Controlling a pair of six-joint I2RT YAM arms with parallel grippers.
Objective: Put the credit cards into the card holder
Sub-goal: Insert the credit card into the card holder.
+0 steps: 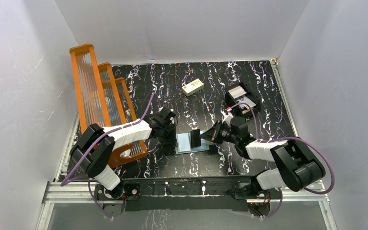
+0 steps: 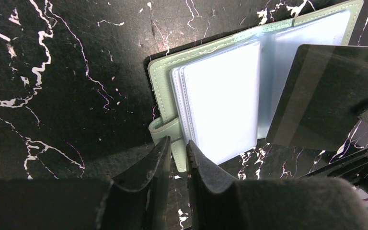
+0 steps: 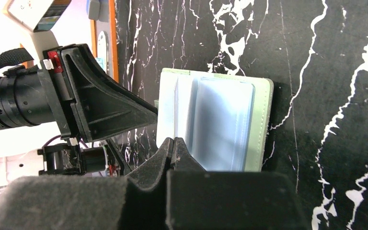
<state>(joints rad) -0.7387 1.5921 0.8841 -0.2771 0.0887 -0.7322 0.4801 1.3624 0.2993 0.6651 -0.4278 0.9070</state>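
The card holder [image 1: 187,143] lies open on the table, grey-green outside with pale blue sleeves [image 2: 220,105]. My right gripper [image 1: 203,137] is shut on one credit card [image 1: 195,138], which it holds on edge, tilted, over the holder's right half. The card looks dark in the left wrist view [image 2: 323,96] and shows as a thin edge in the right wrist view [image 3: 176,108], above the fingertips [image 3: 175,142]. My left gripper [image 2: 178,146] is at the holder's left edge, its jaws almost together with the strap tab [image 2: 179,160] between them.
A black boxy tray [image 1: 254,98] holding more pale cards [image 1: 237,90] stands at the back right. A cream block [image 1: 192,87] lies at the back middle. An orange rack [image 1: 100,96] stands along the left side, close behind the left arm.
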